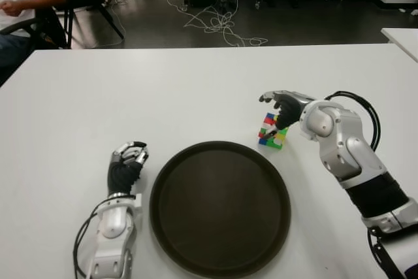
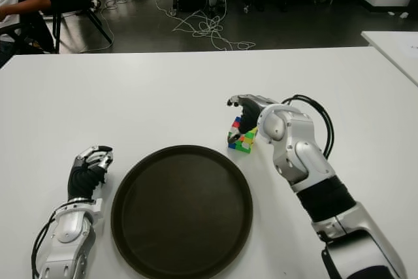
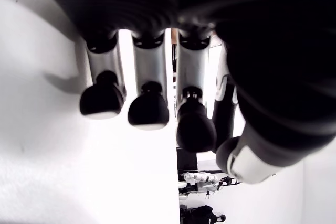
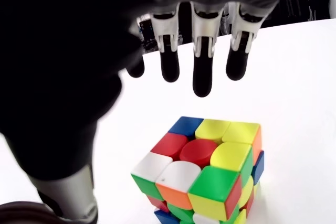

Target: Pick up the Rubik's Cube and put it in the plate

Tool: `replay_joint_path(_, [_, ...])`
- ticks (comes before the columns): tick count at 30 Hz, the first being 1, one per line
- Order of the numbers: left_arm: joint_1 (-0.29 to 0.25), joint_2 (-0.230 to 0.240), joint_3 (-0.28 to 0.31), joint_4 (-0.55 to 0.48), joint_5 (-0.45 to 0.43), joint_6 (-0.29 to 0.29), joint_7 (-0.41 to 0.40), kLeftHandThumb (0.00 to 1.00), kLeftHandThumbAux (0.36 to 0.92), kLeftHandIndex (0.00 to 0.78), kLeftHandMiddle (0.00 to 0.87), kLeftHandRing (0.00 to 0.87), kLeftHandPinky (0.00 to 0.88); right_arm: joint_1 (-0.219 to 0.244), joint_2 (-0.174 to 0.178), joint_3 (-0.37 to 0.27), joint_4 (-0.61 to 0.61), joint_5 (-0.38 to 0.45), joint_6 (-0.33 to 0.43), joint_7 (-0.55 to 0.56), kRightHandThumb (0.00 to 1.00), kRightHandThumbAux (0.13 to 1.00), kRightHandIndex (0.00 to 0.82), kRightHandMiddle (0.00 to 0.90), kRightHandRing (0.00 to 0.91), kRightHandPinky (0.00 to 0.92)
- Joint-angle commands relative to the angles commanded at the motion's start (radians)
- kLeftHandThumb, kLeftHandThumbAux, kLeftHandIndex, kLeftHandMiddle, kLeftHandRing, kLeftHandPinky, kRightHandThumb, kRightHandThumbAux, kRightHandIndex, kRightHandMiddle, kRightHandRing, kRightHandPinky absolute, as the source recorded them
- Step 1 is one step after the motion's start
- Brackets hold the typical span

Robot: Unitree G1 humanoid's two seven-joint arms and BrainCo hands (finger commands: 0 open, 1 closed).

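A: From the head views we see the scrambled multicoloured Rubik's Cube right of centre in the frame, standing on the white table just beyond the upper right rim of the round dark brown plate. The right hand arches over it there, but we cannot tell from these views whether it touches.

B: The right wrist view settles that for us. The fingers hang spread and straight above the cube with bare table showing between them and its top, so we read the hand as released, gripping nothing.

A: That close view also gives us the cube's look: glossy rounded tiles, red, yellow, blue, white, orange and green mixed on every face we can see.

B: It is a cube, so we find no long axis. In the head views it sits flat on the table, a corner turned toward the plate.

A: The left hand shows at the lower left, beside the plate's left rim. In its wrist view the fingertips are curled down, clenched on nothing.
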Motion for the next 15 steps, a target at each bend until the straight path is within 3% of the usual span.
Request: replay_joint_path(15, [0.001, -0.003, -0.003, -0.003, 0.001, -0.003, 0.002, 0.711, 0.704, 0.444, 0.814, 0.83, 0.827, -0.001, -0.003, -0.005, 0.003, 0.005, 0.001, -0.031, 0.0, 0.841, 0.163, 0.176, 0.193, 0.185])
